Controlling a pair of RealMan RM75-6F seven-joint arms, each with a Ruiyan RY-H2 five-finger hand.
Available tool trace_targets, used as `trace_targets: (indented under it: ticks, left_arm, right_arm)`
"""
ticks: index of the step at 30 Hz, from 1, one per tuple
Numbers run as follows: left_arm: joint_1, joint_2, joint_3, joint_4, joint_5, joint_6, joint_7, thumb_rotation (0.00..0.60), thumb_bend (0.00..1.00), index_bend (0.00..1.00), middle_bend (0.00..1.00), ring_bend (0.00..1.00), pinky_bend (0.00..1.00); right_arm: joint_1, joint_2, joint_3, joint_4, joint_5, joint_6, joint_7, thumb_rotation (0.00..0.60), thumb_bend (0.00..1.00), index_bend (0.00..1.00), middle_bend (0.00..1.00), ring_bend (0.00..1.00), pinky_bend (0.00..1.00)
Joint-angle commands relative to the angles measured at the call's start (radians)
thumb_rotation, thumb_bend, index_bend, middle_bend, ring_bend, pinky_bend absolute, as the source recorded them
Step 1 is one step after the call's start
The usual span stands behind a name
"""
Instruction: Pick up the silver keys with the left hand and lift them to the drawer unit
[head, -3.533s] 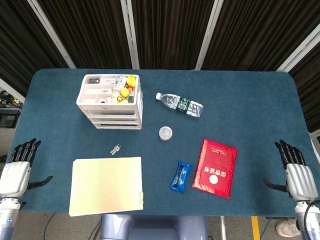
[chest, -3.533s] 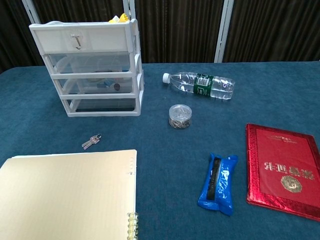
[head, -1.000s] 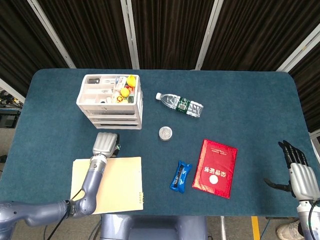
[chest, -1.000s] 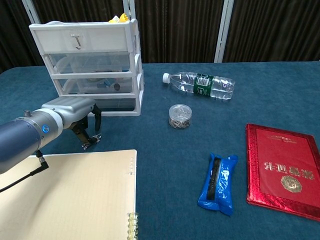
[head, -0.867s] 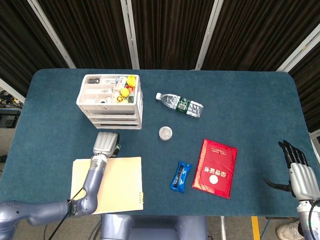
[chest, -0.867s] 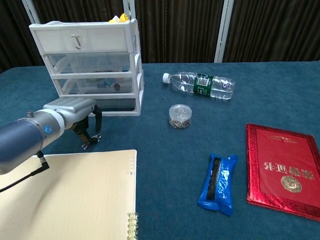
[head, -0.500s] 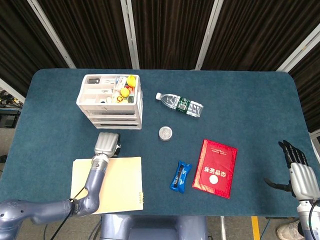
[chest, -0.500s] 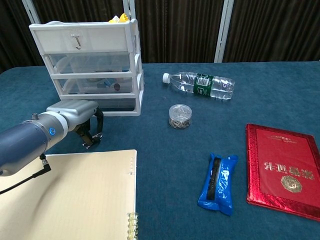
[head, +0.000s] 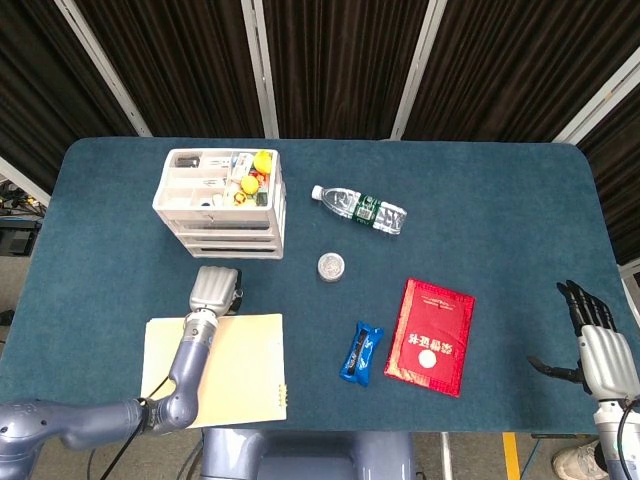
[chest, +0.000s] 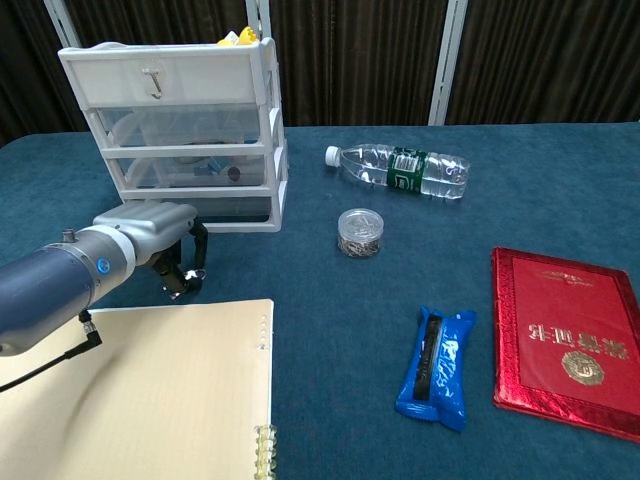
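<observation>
left robot hand (chest: 160, 238) crept nearer drawer unit (chest: 190, 140), fingers over keys (chest: 185, 287); grip unclear, mostly hidden.

Blue felt table (head: 480, 190) before dark curtains (head: 340, 60)

I see one white drawer unit (head: 221, 205), one water bottle (head: 358, 209), one small round tin (head: 331, 266), one red booklet (head: 430, 336), one blue packet (head: 361, 352) and one yellow notebook (head: 215, 370). I have two hands: my left hand (head: 214, 291) and my right hand (head: 598, 352).
</observation>
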Motion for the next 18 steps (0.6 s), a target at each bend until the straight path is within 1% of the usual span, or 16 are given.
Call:
trace_targets:
  ticks: [1, 13, 18]
  left_arm:
    - [0.003, 0.003, 0.004, -0.006, 0.004, 0.002, -0.004, 0.600, 0.36, 0.52, 1.00, 0.99, 0.86]
    - [0.026, 0.054, 0.014, -0.077, 0.072, 0.042, -0.053, 0.600, 0.36, 0.53, 1.00, 0.99, 0.86]
    - [0.037, 0.088, 0.003, -0.122, 0.106, 0.068, -0.082, 0.600, 0.36, 0.53, 1.00, 0.99, 0.86]
  right_arm:
    - [0.000, 0.000, 0.000, 0.000, 0.000, 0.001, 0.000, 0.600, 0.00, 0.00, 0.00, 0.00, 0.00]
    - [0.000, 0.000, 0.002, 0.001, -0.002, 0.004, 0.002, 0.600, 0.00, 0.00, 0.00, 0.00, 0.00]
    - [0.000, 0.000, 0.002, 0.000, -0.003, 0.005, 0.000, 0.600, 0.00, 0.00, 0.00, 0.00, 0.00]
